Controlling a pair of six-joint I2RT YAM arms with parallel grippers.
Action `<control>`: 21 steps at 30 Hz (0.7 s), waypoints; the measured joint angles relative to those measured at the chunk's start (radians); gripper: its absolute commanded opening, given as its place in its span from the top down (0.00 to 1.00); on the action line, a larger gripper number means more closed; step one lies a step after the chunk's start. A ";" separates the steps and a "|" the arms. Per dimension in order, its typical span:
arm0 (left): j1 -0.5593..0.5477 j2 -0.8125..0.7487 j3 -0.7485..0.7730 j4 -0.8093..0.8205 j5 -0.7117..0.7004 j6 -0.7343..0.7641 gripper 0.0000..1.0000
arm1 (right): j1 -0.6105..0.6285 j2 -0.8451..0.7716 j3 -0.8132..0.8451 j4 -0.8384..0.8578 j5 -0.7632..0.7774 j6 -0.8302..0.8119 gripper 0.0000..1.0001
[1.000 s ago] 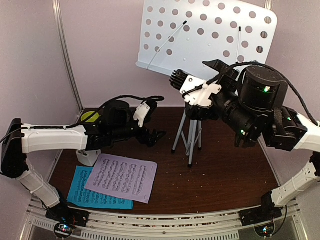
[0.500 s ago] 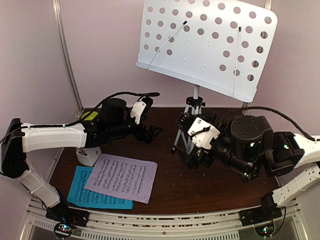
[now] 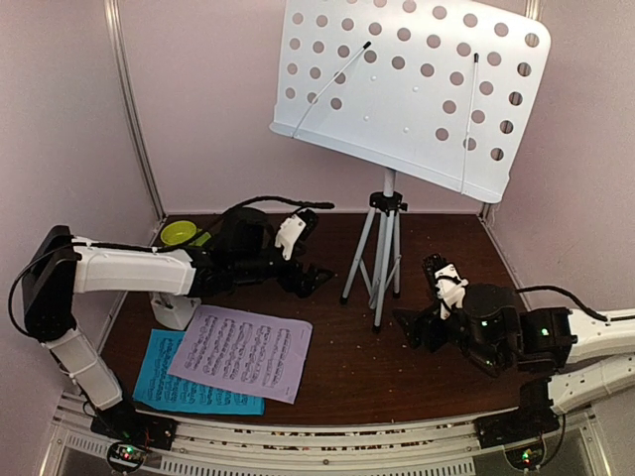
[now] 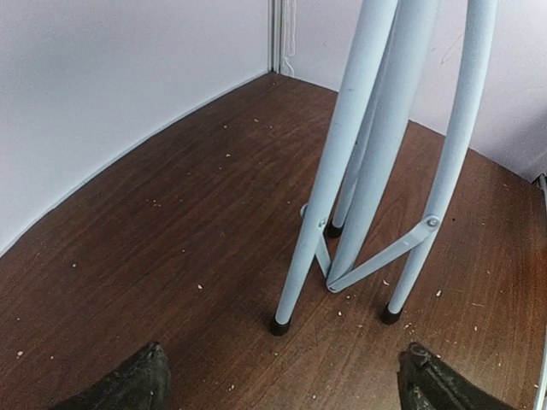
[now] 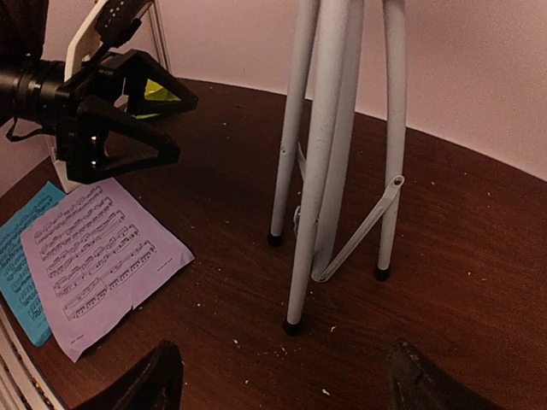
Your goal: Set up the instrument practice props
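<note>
Though the music stand (image 3: 412, 94) is upright on its tripod (image 3: 380, 253) at the rear, the overhead view shows the lilac page (image 3: 240, 352) lying flat on the worktop (image 3: 446, 387) at the near left, overlapping the cyan page (image 3: 164, 387). The left jaws, open and empty, hover just left of the tripod, and the pages lie back toward the bases from them. The right jaws hover above the worktop, well apart from the pages.

In the left wrist view the fingertips (image 4: 128, 384) are wide apart with nothing between them, and the tripod legs are ahead.

In the right wrist view the fingertips (image 5: 145, 380) are spread and empty. The lilac page lies off to the left, its long side angled away.

I judge the left arm better placed for the pages.
</note>
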 measured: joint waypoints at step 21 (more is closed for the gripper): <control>-0.009 0.295 0.289 0.063 0.116 -0.005 0.26 | -0.206 0.382 0.066 0.346 -0.123 0.171 0.32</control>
